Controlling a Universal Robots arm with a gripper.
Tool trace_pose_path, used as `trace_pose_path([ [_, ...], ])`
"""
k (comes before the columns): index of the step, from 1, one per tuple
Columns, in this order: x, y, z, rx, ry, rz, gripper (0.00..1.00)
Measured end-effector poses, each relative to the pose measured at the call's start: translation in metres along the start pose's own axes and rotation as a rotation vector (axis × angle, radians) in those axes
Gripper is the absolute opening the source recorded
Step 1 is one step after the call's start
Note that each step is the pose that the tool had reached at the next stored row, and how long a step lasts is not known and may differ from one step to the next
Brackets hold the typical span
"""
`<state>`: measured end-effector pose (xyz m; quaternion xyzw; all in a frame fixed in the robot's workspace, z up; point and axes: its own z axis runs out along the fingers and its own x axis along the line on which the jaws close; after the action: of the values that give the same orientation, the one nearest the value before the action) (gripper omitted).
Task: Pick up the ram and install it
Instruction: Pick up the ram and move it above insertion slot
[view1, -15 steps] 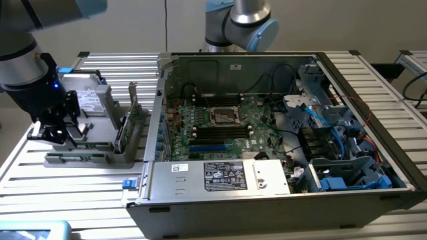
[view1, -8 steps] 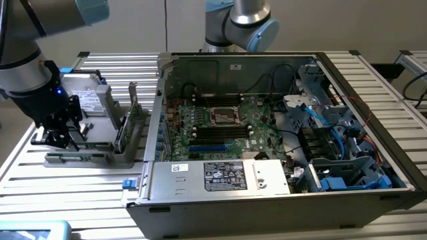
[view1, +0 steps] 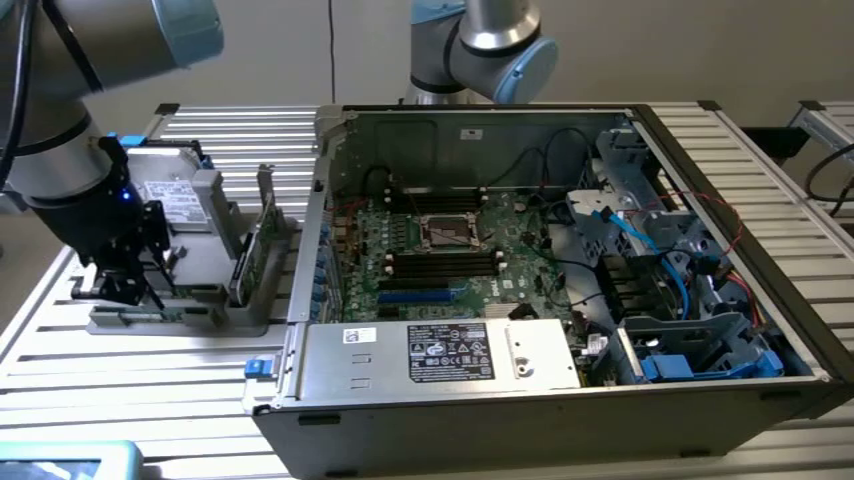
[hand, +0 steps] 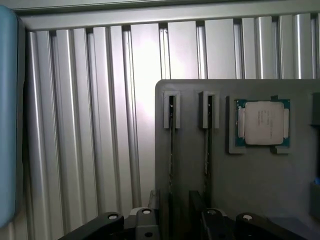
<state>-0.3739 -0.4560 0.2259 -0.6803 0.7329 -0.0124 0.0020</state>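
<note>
Two ram sticks stand edge-on in slots of a grey holder (hand: 200, 170); the ram (hand: 171, 145) nearest my gripper and a second stick (hand: 207, 145) run side by side. My gripper (hand: 181, 217) hovers just above the holder's near end, open, with the first ram between its fingers. One dark finger (hand: 162, 212) sits close beside the first ram. In the exterior view my gripper (view1: 127, 285) hangs low over the holder (view1: 200, 310) at that view's left, beside the open computer case (view1: 561, 400).
A processor chip (hand: 262, 122) lies in a pocket of the holder. A green card (view1: 247, 250) stands upright in the holder. The motherboard (view1: 507, 285) has black memory slots (view1: 441, 264). A second arm (view1: 481, 50) stands behind the case. A pale blue object (hand: 7, 115) borders the slatted table.
</note>
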Motion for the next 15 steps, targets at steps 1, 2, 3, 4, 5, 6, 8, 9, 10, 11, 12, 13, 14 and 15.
trace_pose_path([
  [1, 0.000, 0.0001, 0.0018, -0.0001, 0.0001, 0.000, 0.36],
  [2, 0.000, 0.0001, 0.0037, -0.0001, 0.0000, 0.000, 0.36],
  [3, 0.000, 0.0001, 0.0055, 0.0000, 0.0000, 0.000, 0.36],
  [4, 0.000, 0.0001, 0.0073, -0.0001, 0.0000, 0.000, 0.36],
  [5, 0.000, 0.0002, 0.0092, 0.0001, -0.0001, 0.000, 0.36],
  [6, 0.000, 0.0002, 0.0109, 0.0000, 0.0000, 0.000, 0.36],
  [8, 0.000, 0.0003, 0.0140, -0.0001, 0.0001, 0.000, 0.36],
  [9, 0.000, 0.0003, 0.0154, 0.0000, 0.0000, 0.000, 0.36],
  [10, 0.000, 0.0004, 0.0165, -0.0001, 0.0001, 0.000, 0.36],
  [11, 0.000, 0.0004, 0.0177, -0.0001, 0.0001, 0.000, 0.36],
  [12, 0.000, 0.0004, 0.0190, -0.0001, 0.0000, 0.000, 0.36],
  [13, 0.000, 0.0004, 0.0202, 0.0000, 0.0000, 0.000, 0.36],
  [14, 0.000, 0.0005, 0.0212, -0.0001, 0.0000, 0.000, 0.36],
  [15, 0.000, 0.0005, 0.0222, 0.0000, 0.0000, 0.000, 0.36],
])
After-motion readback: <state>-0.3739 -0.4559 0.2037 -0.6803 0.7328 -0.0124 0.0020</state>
